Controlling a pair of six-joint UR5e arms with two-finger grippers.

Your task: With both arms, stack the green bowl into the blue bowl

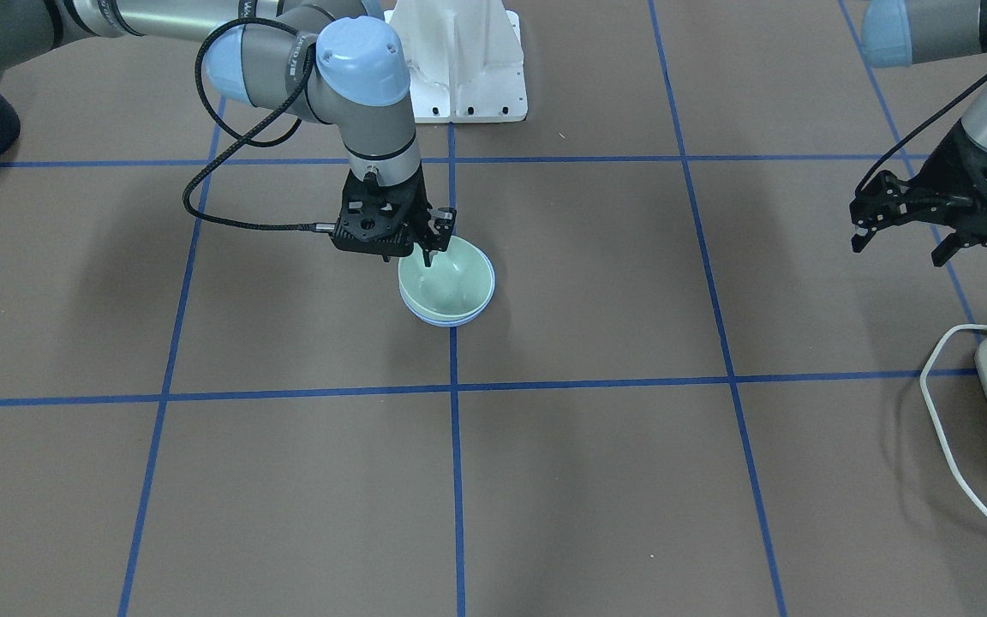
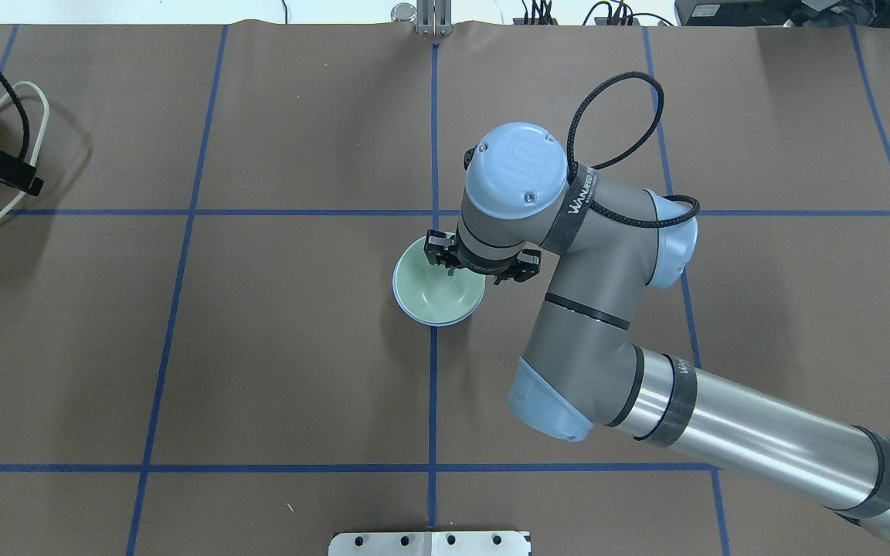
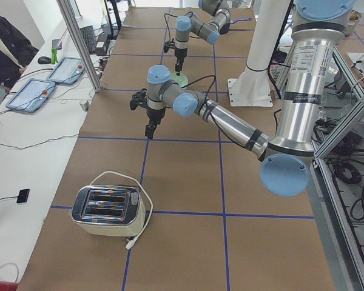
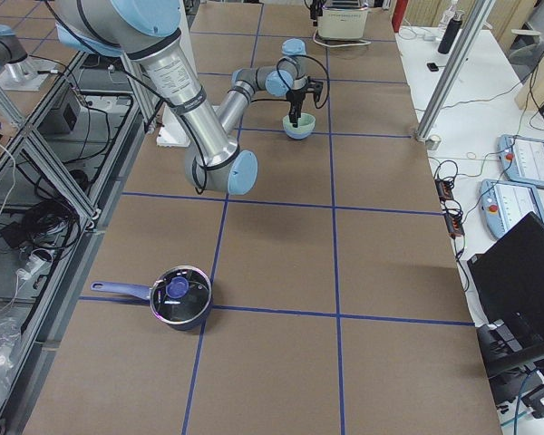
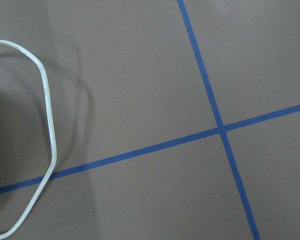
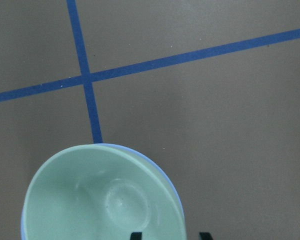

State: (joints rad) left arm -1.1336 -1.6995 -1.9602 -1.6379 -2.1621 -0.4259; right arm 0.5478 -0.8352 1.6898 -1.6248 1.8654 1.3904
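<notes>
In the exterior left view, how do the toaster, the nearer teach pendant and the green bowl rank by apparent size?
1. toaster: largest, but it is also closest to the camera.
2. nearer teach pendant: mid-sized.
3. green bowl: smallest. It sits far down the table, so its true size against the others is unsure.

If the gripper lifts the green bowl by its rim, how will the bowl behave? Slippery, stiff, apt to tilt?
The green bowl looks glossy, so it is probably slippery in the right gripper. It seems rigid and should not flex. Held at one rim point it may tilt, and might drag the blue bowl beneath along.
</notes>
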